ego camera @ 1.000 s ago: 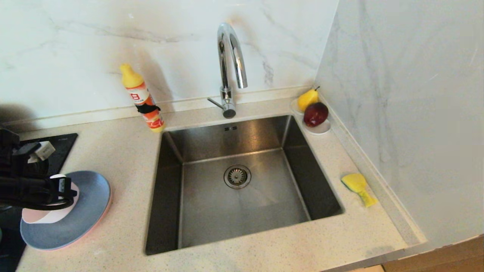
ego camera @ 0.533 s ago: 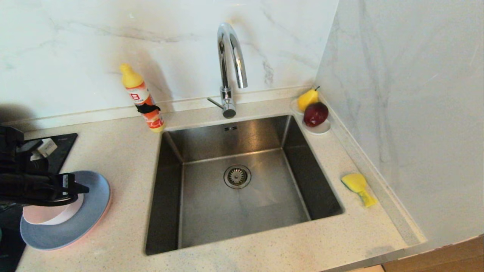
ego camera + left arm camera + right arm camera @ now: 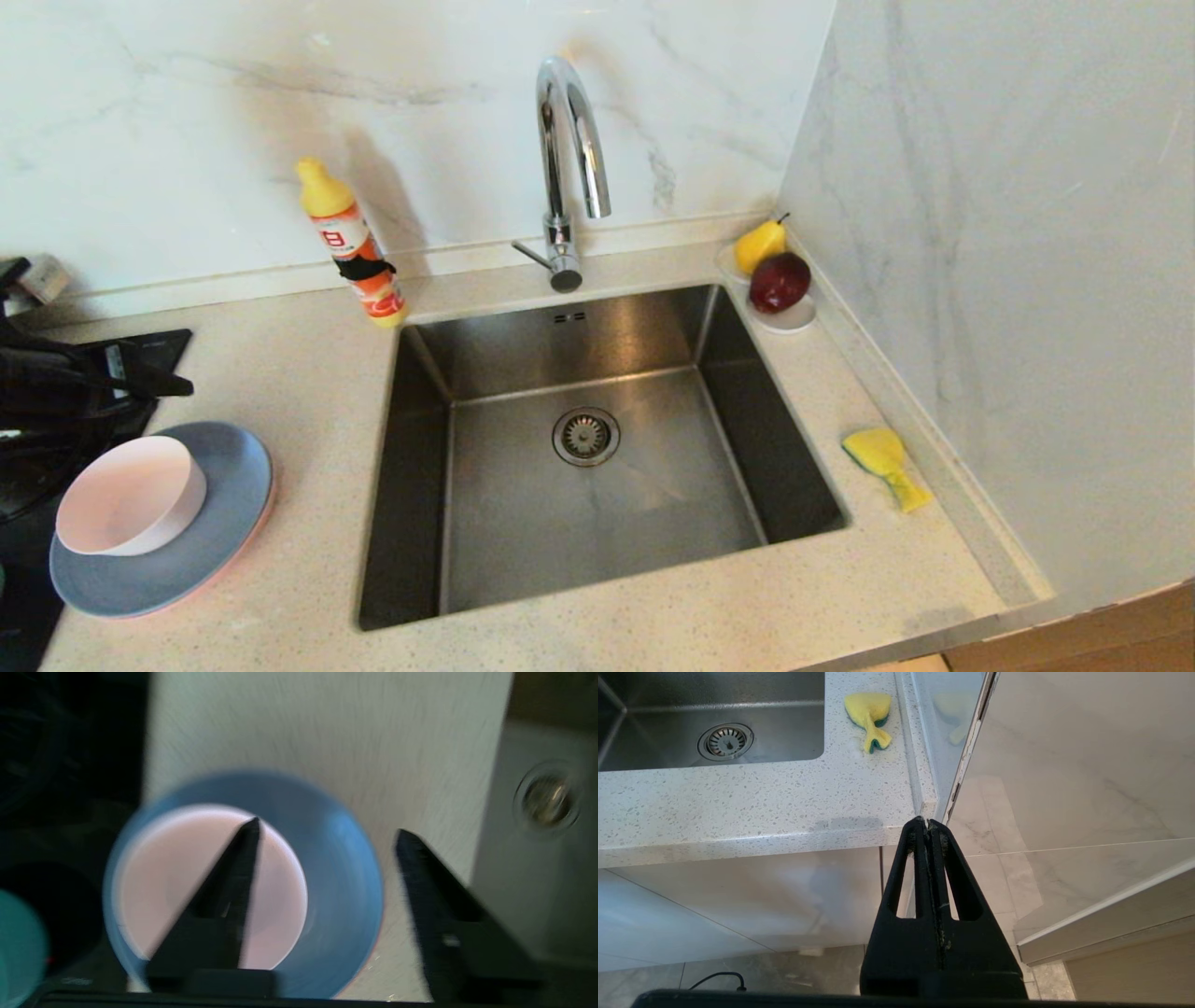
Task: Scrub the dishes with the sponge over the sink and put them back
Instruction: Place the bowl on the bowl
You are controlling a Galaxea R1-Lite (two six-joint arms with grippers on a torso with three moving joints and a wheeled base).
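The pale pink bowl [image 3: 131, 495] stands upright on the grey-blue plate [image 3: 201, 546], left of the sink [image 3: 579, 523]. A pink plate's rim [image 3: 267, 511] peeks out under the grey-blue one. My left gripper [image 3: 163, 381] hangs open above and behind the bowl, touching nothing. In the left wrist view the left gripper [image 3: 327, 828] has its fingers wide apart over the bowl [image 3: 177, 868] and plate [image 3: 336, 868], and a teal bowl [image 3: 18, 942] shows at the edge. The sponge [image 3: 887, 462] lies right of the sink. My right gripper [image 3: 928, 823] is shut and empty, parked above counter height near the counter's front right corner.
A chrome tap [image 3: 569, 168] rises behind the basin, and an orange detergent bottle [image 3: 355, 247] leans by the back wall. A white saucer [image 3: 794, 317] with a pear and a red fruit sits at the back right corner. A black hob [image 3: 149, 355] lies far left.
My left gripper has opened and let go of the pale pink bowl, then risen and drawn back from it. The bowl now rests uncovered on the grey-blue plate.
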